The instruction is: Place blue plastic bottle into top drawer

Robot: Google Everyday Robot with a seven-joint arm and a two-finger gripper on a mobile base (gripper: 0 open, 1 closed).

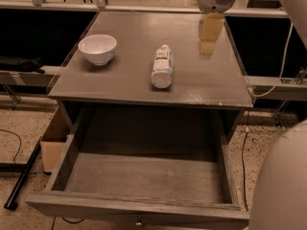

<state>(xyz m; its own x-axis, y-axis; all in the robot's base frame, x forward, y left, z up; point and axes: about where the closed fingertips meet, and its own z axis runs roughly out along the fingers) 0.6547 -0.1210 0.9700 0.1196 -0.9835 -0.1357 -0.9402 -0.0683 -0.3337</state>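
The blue plastic bottle (162, 67) lies on its side on the grey tabletop (120, 80), cap pointing away from me, near the middle. The top drawer (134, 209) is pulled wide open below the tabletop, its floor bare, with a small round knob (139, 221) on its front panel. My gripper (210, 35) hangs above the far right part of the tabletop, to the right of the bottle and beyond it, apart from it and holding nothing.
A white round bowl (97, 48) stands on the left of the tabletop. A cardboard box (53, 140) and a black pole (21, 181) are on the floor at the left. My pale body (283, 186) fills the lower right corner.
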